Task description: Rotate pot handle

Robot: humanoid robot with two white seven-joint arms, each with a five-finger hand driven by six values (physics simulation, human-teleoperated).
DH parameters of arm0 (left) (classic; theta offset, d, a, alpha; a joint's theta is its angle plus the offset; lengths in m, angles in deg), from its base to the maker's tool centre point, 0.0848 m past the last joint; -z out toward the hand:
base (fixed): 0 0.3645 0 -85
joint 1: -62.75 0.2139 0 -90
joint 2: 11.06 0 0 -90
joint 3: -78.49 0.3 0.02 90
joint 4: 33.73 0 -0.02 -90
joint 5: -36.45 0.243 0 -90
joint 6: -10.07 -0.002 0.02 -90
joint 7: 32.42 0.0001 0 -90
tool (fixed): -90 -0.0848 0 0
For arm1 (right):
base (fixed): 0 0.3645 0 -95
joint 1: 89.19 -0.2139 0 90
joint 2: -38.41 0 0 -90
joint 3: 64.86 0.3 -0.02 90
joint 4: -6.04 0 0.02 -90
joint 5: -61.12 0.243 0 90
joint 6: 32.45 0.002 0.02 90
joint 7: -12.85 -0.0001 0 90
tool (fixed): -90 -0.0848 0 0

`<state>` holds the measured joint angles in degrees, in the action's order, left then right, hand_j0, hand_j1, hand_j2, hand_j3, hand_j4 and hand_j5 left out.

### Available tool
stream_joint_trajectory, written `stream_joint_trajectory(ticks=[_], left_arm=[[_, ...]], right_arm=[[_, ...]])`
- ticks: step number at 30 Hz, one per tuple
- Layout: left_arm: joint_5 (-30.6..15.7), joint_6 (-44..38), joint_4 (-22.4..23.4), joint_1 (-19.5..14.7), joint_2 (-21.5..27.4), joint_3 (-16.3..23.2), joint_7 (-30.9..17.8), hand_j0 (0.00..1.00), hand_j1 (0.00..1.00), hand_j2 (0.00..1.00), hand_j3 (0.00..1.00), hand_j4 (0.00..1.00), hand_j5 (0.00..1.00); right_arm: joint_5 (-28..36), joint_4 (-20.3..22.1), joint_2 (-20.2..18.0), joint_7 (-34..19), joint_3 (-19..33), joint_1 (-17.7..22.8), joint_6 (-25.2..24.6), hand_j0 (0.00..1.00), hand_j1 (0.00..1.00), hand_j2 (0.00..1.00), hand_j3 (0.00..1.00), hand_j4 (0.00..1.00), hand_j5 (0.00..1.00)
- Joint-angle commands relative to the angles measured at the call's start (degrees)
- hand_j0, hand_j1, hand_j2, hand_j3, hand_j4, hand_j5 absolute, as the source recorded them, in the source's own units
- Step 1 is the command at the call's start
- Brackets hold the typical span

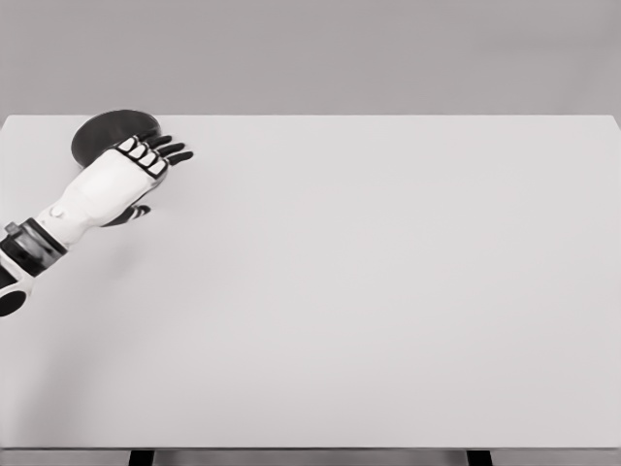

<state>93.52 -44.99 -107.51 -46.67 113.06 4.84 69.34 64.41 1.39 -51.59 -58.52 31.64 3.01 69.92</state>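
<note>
At the far left edge the left arm enters low, its white forearm shell ending in a dark wrist band with a small grey block on it. It slants up and to the right across the pale, matte tabletop (369, 291). The left robot hand (116, 184) lies back-up, smooth white plating over the knuckles, with black, segmented fingers (167, 149) stretched out nearly straight and close together; a dark thumb shows beneath the palm. The fingers look relaxed and extended, and they close around nothing.

Just behind and partly under the fingertips sits the pot (109, 134), a dark, round, flat-looking disc near the tabletop's far left corner; its handle cannot be made out. The fingertips overlap its right rim in view, though whether they touch is unclear.
</note>
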Motion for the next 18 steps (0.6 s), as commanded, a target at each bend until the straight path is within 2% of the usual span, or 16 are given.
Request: stream_joint_trajectory(ticks=[1, 5, 7, 15, 18], left_arm=[[-0.4, 0.1, 0.8, 0.0, 0.2, -0.2, 0.0, 1.0, 1.0, 1.0, 1.0, 1.0, 1.0], [-0.3, 0.1, 1.0, 0.1, 0.3, -1.3, 0.1, 1.0, 1.0, 1.0, 1.0, 1.0, 1.0], [-0.4, 0.1, 3.0, 0.1, 0.8, -2.5, 0.1, 1.0, 1.0, 1.0, 1.0, 1.0, 1.0], [-0.4, 0.1, 3.6, 0.1, 1.2, -2.7, 0.1, 1.0, 1.0, 1.0, 1.0, 1.0, 1.0], [-0.4, 0.1, 4.5, 0.1, 1.7, -4.3, 0.1, 1.0, 1.0, 1.0, 1.0, 1.0, 1.0]], right_arm=[[0.1, 0.0, 0.0, 0.0, 0.0, 0.0, 0.0, 1.0, 1.0, 1.0, 1.0, 1.0, 1.0], [0.1, 0.0, 0.0, 0.0, 0.0, 0.0, 0.0, 1.0, 1.0, 1.0, 1.0, 1.0, 1.0], [0.1, 0.0, 0.0, 0.0, 0.0, 0.0, 0.0, 1.0, 1.0, 1.0, 1.0, 1.0, 1.0], [0.1, 0.0, 0.0, 0.0, 0.0, 0.0, 0.0, 1.0, 1.0, 1.0, 1.0, 1.0, 1.0], [0.1, 0.0, 0.0, 0.0, 0.0, 0.0, 0.0, 1.0, 1.0, 1.0, 1.0, 1.0, 1.0]])
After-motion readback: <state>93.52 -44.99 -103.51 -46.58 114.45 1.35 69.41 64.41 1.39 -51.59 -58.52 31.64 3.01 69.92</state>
